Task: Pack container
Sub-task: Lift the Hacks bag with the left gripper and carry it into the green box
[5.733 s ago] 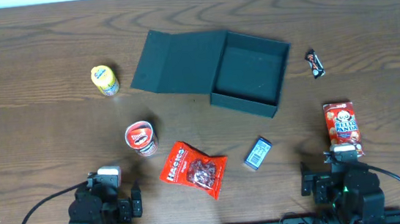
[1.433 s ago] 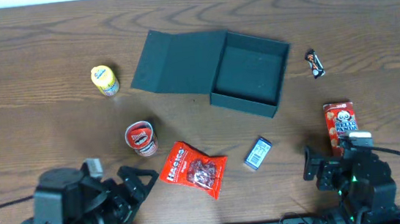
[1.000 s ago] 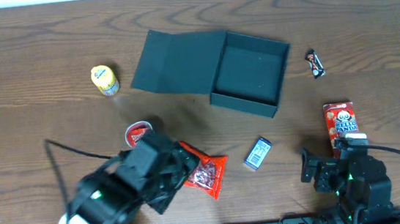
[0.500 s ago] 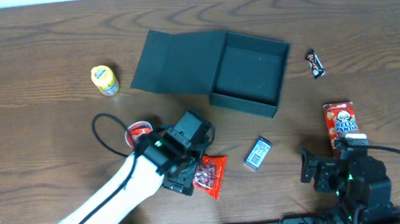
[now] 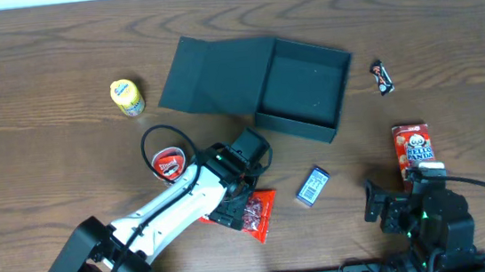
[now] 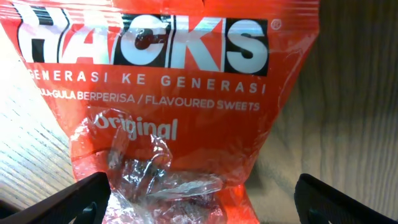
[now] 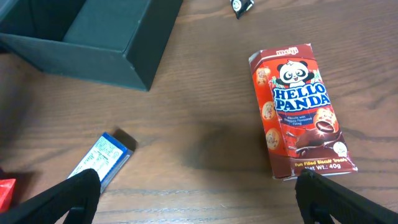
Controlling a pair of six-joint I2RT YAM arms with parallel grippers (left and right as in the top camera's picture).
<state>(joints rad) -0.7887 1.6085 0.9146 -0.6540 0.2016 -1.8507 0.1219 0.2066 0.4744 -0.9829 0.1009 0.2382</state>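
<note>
From overhead I see the container [image 5: 295,127] open at the middle back of the bench [image 5: 38,48], its lid flap lying flat to its left. My left arm hides much of the red sweets bag [image 5: 255,213] there. Only the left wrist view shows the left fingers [image 6: 74,202] spread wide, one on each side of the bag. The right wrist view shows the right fingers [image 7: 74,199] spread too, over bare wood between a blue packet [image 7: 102,158] and a red biscuit box [image 7: 298,112].
</note>
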